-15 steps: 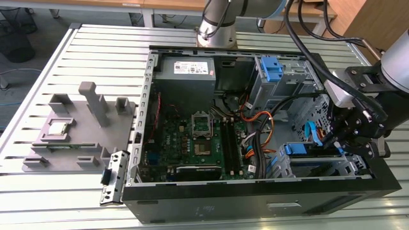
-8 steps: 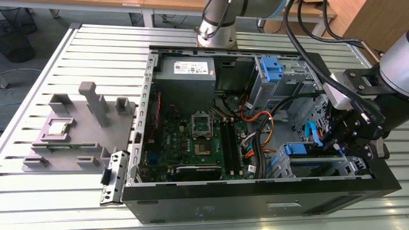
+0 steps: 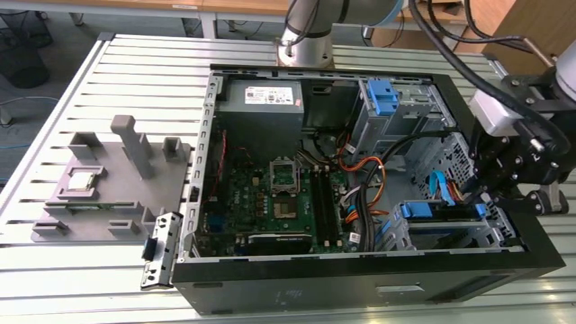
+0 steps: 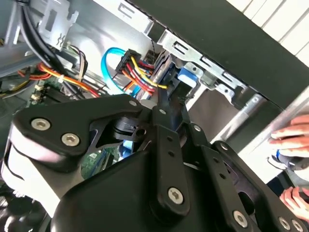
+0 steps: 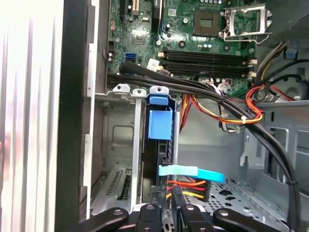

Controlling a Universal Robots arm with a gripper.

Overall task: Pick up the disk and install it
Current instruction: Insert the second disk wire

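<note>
I am working inside the open computer case [image 3: 360,283] on the bench [image 3: 135,67], at the exterior view's right. The disk [image 5: 163,159] is sitting edge-up in its bay [image 5: 120,159], cables attached; installation is looking nearly complete. My jaws [image 4: 161,104] are slightly open against its edge. Bay walls and cables [image 5: 212,186] are crowding closely.

1. The disk [image 5: 163,159] stands edge-on in its bay in the first wrist view, so its label and flat faces are hidden; only a blue rail and a dark edge show
2. In the exterior view the gripper [image 3: 527,196] is cut by the picture's right edge, and its fingertips are perhaps behind the case wall [image 3: 531,229]
3. In the second wrist view a hand [image 4: 294,140] is cut off at the edge and blurred
4. The gripper's linkage covers much of the motherboard [image 4: 96,162] there
</note>
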